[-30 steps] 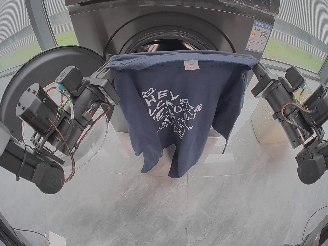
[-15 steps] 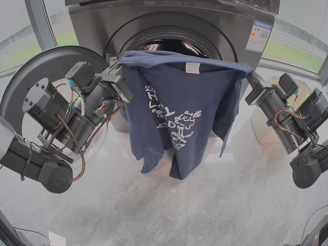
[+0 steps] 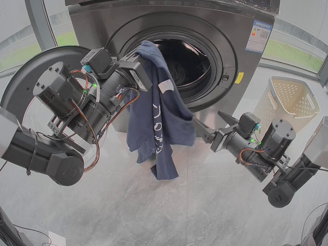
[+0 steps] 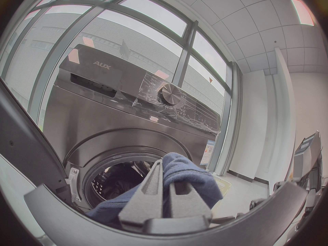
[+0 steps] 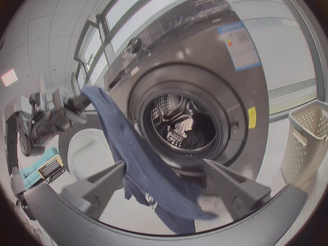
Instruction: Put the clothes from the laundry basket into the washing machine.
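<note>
Floor: pale grey stone-look tiles. Glazed wall with dark frames behind a dark grey front-loading washing machine. Its round door is swung fully open and stands behind the left arm. Beige perforated laundry basket on the floor beside the machine, off to the outer side of the right gripper; its inside is partly visible. Left gripper is raised just in front of the drum opening, at its upper rim, with the fingers clamped together on a bunched fold of the navy T-shirt. The shirt hangs from that pinch in one long drape, clear of the floor, with white print and a white neck label facing out. The right gripper sits lower, below the opening and apart from the left one, jaws spread wide and holding nothing. The shirt's lower edge hangs just beside one of its fingers; contact cannot be made out.
</note>
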Controlling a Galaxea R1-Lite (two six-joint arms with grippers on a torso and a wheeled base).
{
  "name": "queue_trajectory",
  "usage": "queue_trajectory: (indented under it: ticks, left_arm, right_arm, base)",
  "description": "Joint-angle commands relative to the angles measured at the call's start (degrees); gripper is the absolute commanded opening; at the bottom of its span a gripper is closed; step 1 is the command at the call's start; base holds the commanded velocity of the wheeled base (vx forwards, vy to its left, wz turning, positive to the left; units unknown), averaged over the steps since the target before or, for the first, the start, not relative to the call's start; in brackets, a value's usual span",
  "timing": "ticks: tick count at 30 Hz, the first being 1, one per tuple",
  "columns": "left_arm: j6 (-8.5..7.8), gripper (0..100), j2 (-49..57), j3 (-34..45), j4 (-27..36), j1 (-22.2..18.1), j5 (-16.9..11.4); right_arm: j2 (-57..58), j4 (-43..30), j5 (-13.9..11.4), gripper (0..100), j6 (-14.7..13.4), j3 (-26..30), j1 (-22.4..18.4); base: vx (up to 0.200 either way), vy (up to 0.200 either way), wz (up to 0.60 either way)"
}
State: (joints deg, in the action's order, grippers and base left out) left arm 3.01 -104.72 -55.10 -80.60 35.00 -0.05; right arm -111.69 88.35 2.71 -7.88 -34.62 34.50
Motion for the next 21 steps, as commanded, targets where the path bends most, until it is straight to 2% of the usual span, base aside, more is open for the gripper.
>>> queue_trajectory:
  ticks: [1, 5, 10, 13, 21]
  left_arm:
    - [-0.02, 0, -0.4, -0.36, 0.01, 0.51, -0.04]
    - [-0.02, 0, -0.22, -0.36, -0.17, 0.51, -0.13]
    - [-0.02, 0, -0.05, -0.18, -0.34, 0.6, -0.39]
    - [-0.02, 0, 0.3, 0.26, -0.61, 1.39, -0.83]
    - [-0.11, 0, 0.22, 0.35, -0.69, 2.53, -0.83]
  right_arm:
    - [-6.0, -0.02, -0.25, 100, -0.12, 1.05, 3.12]
    - [-6.61, -0.02, -0.16, 100, -0.12, 3.16, 5.14]
    - [-7.93, -0.02, -0.07, 100, -0.04, 2.01, 4.17]
    - [-9.95, -0.02, -0.16, 100, 0.14, 0.08, 1.54]
    - [-14.17, -0.02, -1.12, 100, 0.93, -5.54, 1.89]
  base:
    - [0.0, 0.0, 0.0]
    - [0.0, 0.0, 0.0]
    - [0.0, 0.0, 0.0]
    - [0.0, 0.0, 0.0]
    - [0.0, 0.0, 0.0]
